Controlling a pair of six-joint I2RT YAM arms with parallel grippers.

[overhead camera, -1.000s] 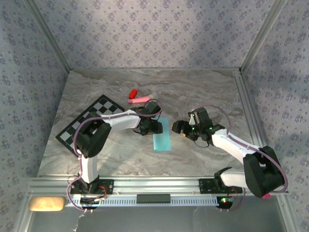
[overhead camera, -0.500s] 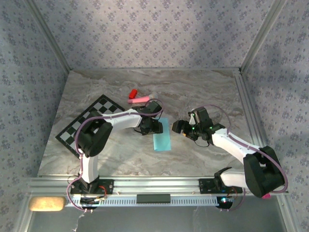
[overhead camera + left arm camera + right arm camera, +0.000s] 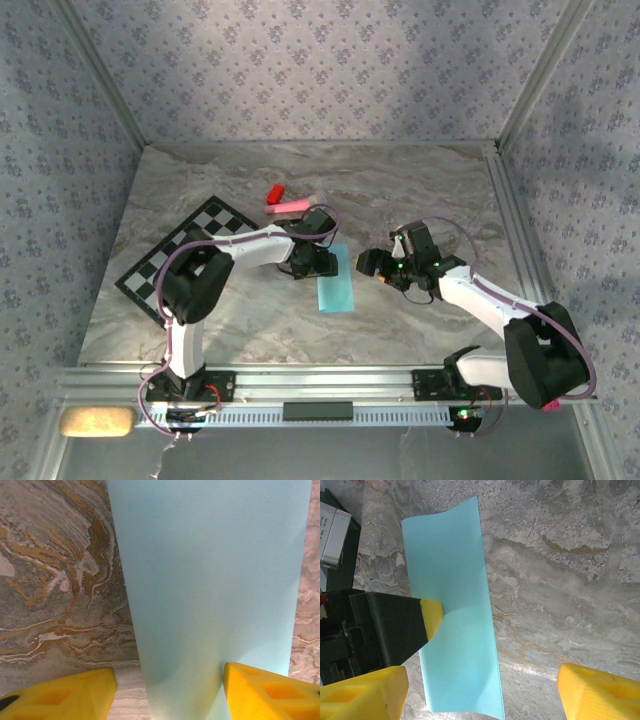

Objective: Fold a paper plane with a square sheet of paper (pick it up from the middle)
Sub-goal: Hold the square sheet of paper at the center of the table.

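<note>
The light-blue sheet of paper lies on the marble table as a long narrow rectangle, not a pointed paper plane, and its far end curls up a little. My left gripper is low at the sheet's far left edge. Its jaws stand apart with the paper running between them, and one yellow fingertip touches the paper well inside its left edge. My right gripper hovers just right of the sheet. It is open and holds nothing, and the paper lies under its left side.
A black-and-white checkered mat lies at the left, partly under the left arm. A pink stick toy and a small red piece lie behind the left gripper. Bare marble stretches to the right and front of the paper.
</note>
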